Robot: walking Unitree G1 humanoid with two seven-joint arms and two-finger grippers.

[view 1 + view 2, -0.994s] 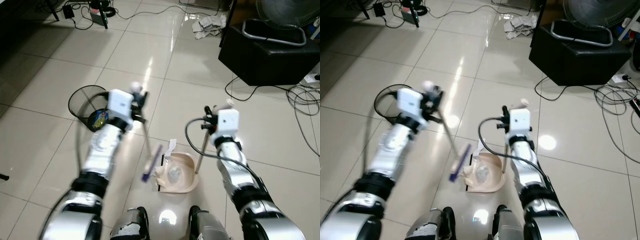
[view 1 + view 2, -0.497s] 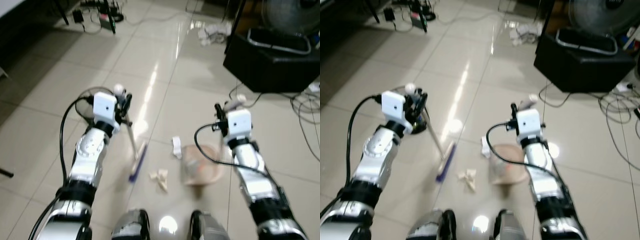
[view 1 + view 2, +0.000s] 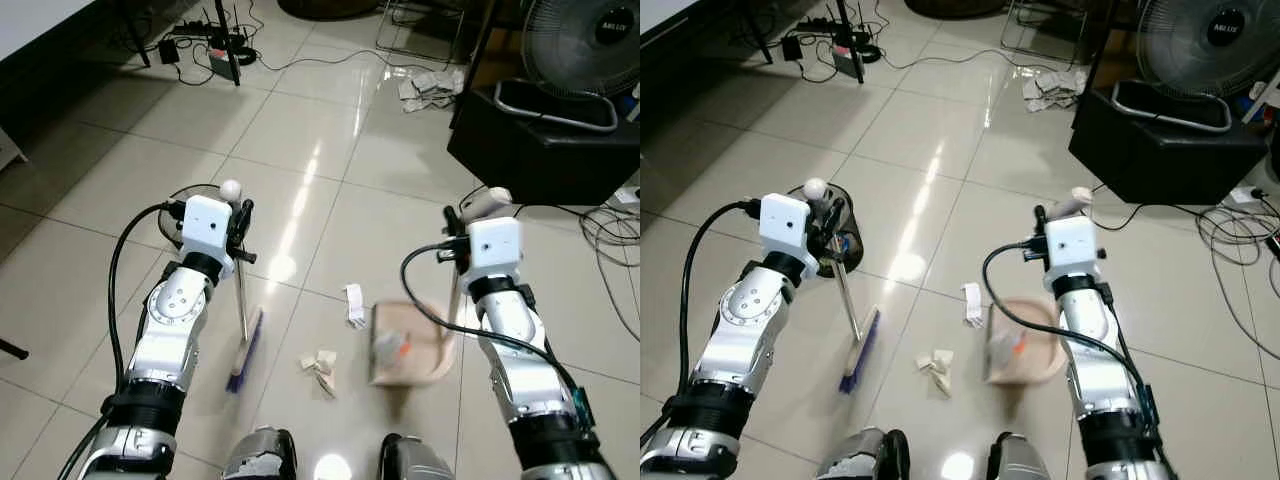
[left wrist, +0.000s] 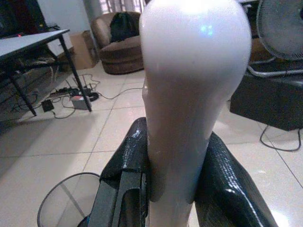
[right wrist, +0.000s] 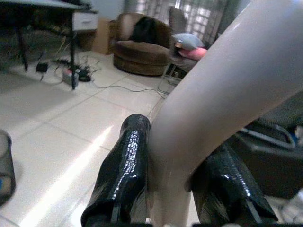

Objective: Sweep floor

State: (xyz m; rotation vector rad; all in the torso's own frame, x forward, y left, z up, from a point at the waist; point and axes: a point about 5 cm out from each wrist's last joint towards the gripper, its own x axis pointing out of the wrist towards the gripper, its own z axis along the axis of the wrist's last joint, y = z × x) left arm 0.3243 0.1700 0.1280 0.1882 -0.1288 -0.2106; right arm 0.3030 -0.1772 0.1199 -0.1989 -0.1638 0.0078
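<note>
my left gripper [image 4: 173, 170] pinching white-knobbed broom handle [image 4: 189, 94], purple brush head [image 3: 245, 350] on tile. right gripper [image 5: 173, 189] clamps beige plastic dustpan's [image 3: 410, 345] handle beside crumpled paper scraps [image 3: 322, 365]. light, stiff, slippery; grip high.

One broom [image 3: 243, 345], one dustpan [image 3: 410, 345], one wire wastebasket [image 3: 185, 205]. Two paper scraps on the floor tiles: one white [image 3: 354, 305], one crumpled [image 3: 320, 365]. One more paper heap [image 3: 430, 82] far back. One fan [image 3: 585, 40], one black box [image 3: 545, 145], one armchair [image 4: 118, 42].
</note>
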